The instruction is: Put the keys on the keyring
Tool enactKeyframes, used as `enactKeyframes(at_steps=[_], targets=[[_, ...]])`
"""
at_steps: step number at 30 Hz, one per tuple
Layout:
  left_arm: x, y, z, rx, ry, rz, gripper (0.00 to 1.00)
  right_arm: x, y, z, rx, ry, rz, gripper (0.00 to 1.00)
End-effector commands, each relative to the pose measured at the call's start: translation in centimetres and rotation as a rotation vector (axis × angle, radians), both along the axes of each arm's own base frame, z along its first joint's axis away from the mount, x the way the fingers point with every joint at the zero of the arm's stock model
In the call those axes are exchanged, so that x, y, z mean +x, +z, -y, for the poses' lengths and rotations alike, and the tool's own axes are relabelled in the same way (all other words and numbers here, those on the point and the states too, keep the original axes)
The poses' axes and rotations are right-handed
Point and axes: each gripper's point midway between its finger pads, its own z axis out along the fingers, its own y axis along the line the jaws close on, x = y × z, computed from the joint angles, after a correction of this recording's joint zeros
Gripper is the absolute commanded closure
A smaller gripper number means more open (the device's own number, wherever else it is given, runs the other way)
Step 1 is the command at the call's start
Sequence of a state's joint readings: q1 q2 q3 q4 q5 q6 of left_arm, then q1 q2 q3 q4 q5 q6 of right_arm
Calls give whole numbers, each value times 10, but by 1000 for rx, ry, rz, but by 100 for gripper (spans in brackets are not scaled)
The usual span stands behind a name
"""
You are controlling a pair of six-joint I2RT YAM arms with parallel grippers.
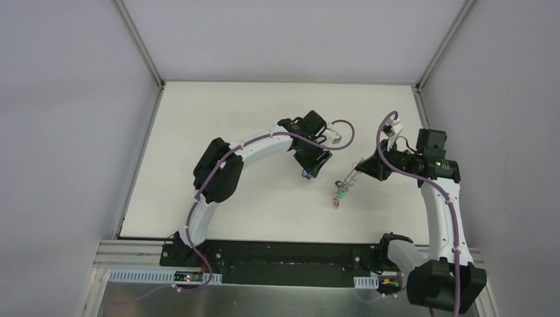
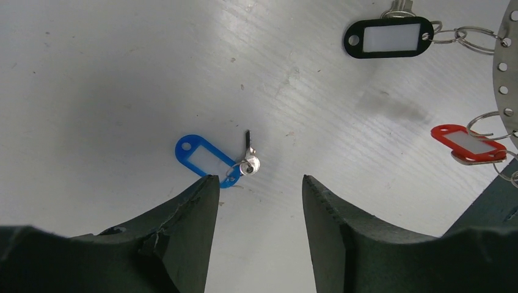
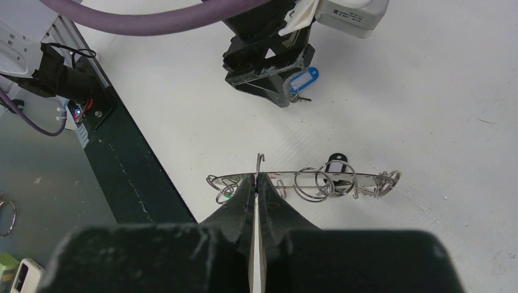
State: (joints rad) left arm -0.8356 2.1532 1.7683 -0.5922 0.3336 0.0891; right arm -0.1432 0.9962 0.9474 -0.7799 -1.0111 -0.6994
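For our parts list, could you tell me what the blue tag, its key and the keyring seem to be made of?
The blue tag: probably glossy moulded plastic, pale label window. The key: polished silver metal, bright glints. The keyring: thin grey metal plate, dull sheen, punched holes along its rim; alloy unclear.

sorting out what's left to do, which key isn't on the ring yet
The blue-tagged key: it lies alone on the table just ahead of the open left hand, while the black-tagged key and the red-tagged key are linked to the keyring's rim.
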Motion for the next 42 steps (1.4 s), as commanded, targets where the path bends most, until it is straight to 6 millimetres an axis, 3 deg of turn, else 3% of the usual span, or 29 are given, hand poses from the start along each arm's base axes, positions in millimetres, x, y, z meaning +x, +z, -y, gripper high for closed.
enactKeyframes(at_steps=[1, 12, 24, 42], targets=[[1, 6, 4, -25, -41, -15, 46, -1, 10, -7, 37, 43, 55, 100], [6, -8, 4, -45, -11, -107, 45, -4, 10, -8, 45, 50, 50, 100], [-8, -16, 6, -69, -39, -174, 50, -4, 9, -8, 45, 47, 46, 100], [-24, -18, -15, -36, -141, -154, 55, -4, 7, -8, 48, 46, 38, 100]])
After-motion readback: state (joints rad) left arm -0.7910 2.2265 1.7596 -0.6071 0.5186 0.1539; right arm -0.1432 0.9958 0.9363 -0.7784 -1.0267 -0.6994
